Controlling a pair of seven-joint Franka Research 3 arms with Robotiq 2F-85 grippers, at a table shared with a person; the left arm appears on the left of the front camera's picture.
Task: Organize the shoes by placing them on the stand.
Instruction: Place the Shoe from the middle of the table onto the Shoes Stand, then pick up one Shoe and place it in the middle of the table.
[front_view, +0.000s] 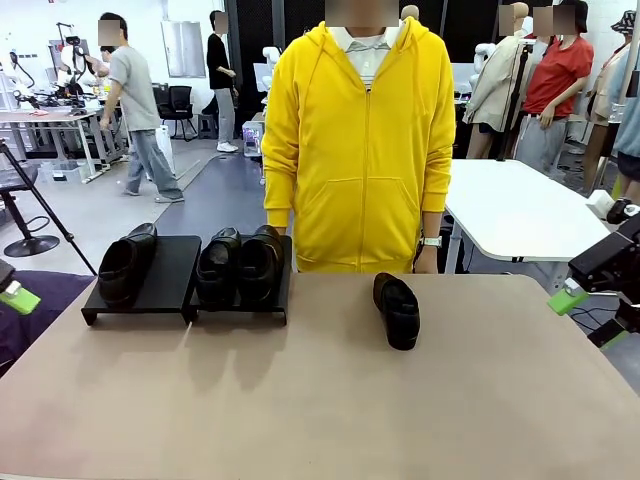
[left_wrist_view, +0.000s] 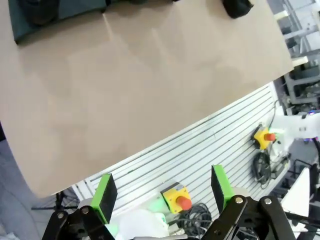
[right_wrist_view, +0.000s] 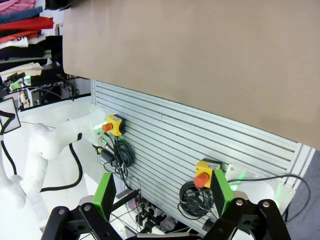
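three shoes sit on the stand (front_view: 170, 285) at the far left of the surface (front_view: 320, 400). one shoe (front_view: 125, 265) is alone on the left part, with room beside it. two shoes (front_view: 240, 265) sit side by side on the right part. the last shoe (front_view: 397, 310) lies on the surface, well apart from the stand, just in front of a person in a yellow top (front_view: 358, 140).

the next step looks like picking up that last shoe. to do it well, a hand should come down over the middle of the shoe and squeeze across its sides, not its slippery toe. then it should lift it high enough to clear the stand's edge and set it in the free spot beside the lone shoe, pointing the same way as the others.

the left hand (left_wrist_view: 162, 197) is out past the left edge of the surface. its green pads (left_wrist_view: 105, 197) are wide apart and it holds nothing. the right hand (right_wrist_view: 162, 195) is out past the right edge, also wide apart, holding and touching nothing.
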